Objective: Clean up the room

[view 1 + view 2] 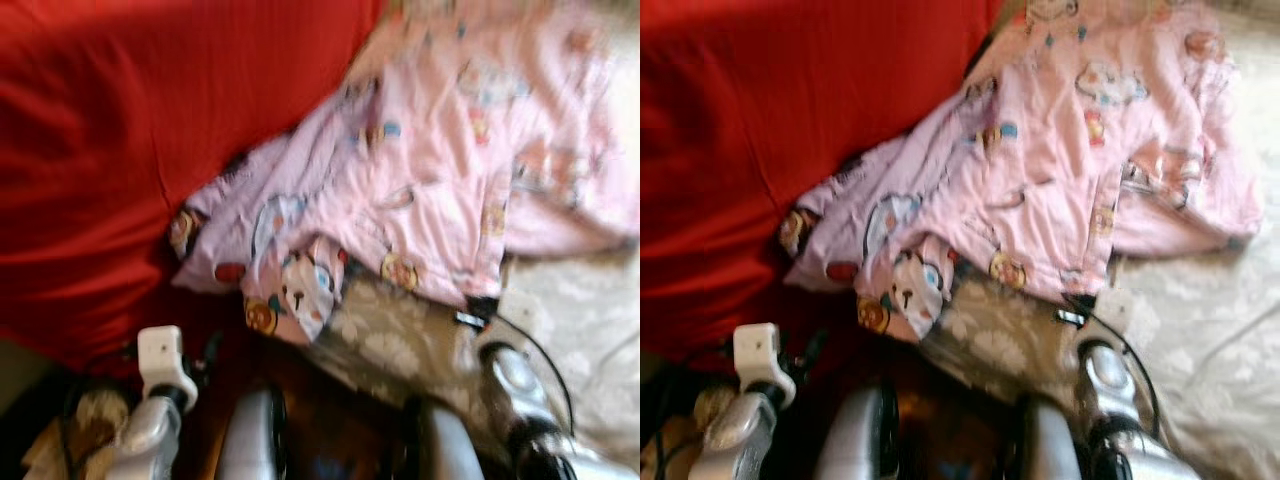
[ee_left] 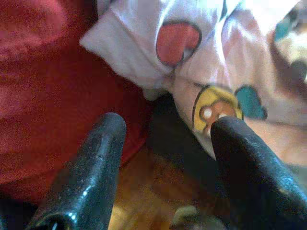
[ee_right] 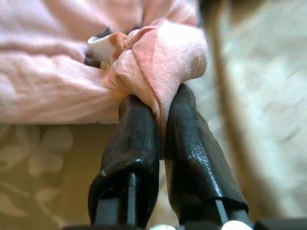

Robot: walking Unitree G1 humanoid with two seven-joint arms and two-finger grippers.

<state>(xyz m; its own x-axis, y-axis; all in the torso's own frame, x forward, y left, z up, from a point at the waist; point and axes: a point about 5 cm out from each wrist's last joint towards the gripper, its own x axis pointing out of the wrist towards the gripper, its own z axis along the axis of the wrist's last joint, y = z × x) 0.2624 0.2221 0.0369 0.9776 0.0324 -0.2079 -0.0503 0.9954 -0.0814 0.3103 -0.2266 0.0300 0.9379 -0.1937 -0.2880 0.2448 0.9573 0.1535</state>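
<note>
Blanket (image 1: 430, 190), pink, lies crumpled beside the red cushion (image 1: 120, 150). Right gripper (image 3: 160, 120) pinches a fold at the blanket's near edge, probably to lift it. Left gripper (image 2: 165, 143) spread wide near the blanket's corner.

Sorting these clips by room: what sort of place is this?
Probably a bedroom or living room: a pink cartoon-print blanket lies beside a red cushion on a cream floral cover, above a wooden floor.

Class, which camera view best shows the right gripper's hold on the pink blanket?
The right wrist view: the right gripper pinches a bunched fold of the pink blanket close up. The eye views show the blanket spread out, blurred. The left wrist view shows its printed edge.
</note>
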